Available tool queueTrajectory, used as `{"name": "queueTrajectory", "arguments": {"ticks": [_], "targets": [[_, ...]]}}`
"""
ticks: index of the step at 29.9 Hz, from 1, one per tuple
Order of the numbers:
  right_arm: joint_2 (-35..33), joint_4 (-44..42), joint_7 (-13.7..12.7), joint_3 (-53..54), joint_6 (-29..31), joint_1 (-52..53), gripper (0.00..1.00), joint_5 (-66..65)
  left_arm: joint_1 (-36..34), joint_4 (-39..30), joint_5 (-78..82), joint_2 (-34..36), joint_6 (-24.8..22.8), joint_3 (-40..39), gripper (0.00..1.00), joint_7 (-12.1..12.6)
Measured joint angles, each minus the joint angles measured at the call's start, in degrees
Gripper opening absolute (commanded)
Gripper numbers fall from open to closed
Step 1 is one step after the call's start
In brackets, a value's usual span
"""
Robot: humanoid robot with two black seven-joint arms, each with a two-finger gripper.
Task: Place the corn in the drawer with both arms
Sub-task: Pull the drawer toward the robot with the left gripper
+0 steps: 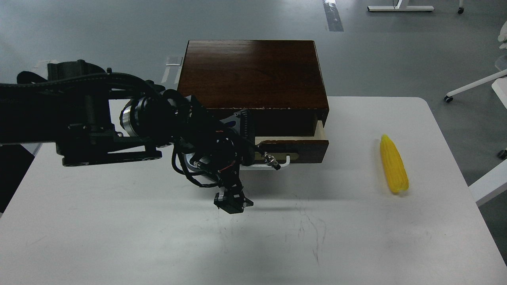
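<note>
The yellow corn (394, 166) lies on the white table at the right, pointed end away from me, well clear of the cabinet. The dark wood cabinet (253, 73) stands at the table's far middle. Its drawer (305, 150) is pulled out a little, showing a pale inner side and the white bar handle (287, 160). My left arm reaches in from the left and covers the drawer's left half. My left gripper (233, 202) points down over the table just in front of the drawer; its dark fingers cannot be told apart. My right arm is out of view.
The white table (158, 237) spreads in front of me, with its right edge just past the corn. White furniture legs and a chair base (475, 85) stand on the grey floor at the right.
</note>
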Motion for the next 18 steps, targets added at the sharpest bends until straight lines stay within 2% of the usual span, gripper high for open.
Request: {"name": "queueTrajectory", "arguments": {"ticks": [18], "targets": [[-0.05, -0.01, 0.00, 0.00, 0.00, -0.09, 1.00, 0.00, 0.08, 0.68, -0.06, 0.26, 0.07, -0.13, 0.96, 1.47]]}}
